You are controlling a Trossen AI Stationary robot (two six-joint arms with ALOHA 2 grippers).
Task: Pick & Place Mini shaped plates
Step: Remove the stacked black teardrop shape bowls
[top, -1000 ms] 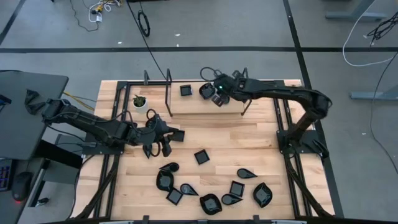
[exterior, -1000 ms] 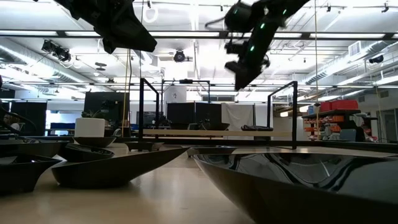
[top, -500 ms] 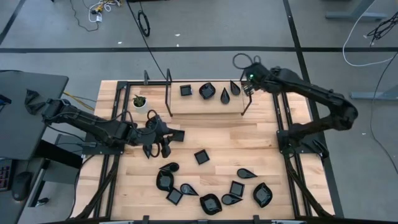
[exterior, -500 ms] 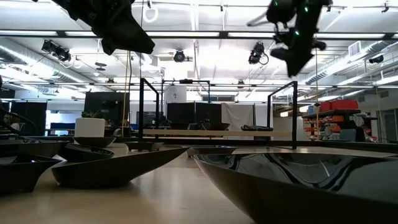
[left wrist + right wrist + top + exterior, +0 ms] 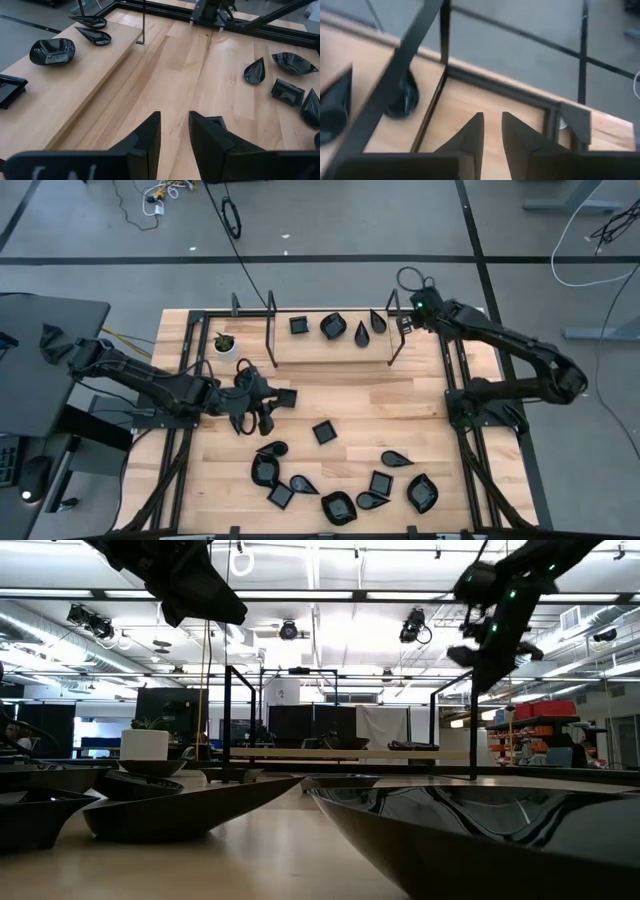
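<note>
Plates, glossy black, sit four in a row on the raised shelf; the two teardrops run front to back across it. More lie scattered on the tabletop. My right pincer, narrowly parted and empty, hovers beside the shelf's end; my left pincer, slightly spread, waits mid-table.

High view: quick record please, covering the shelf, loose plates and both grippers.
Shelf: four plates in a row
Loose plates: ten, on the table's front half
Left gripper: over mid-table, fingers apart, empty
Right gripper: past the shelf's right end, narrow gap, empty
Plant pot: left of the shelf
</note>
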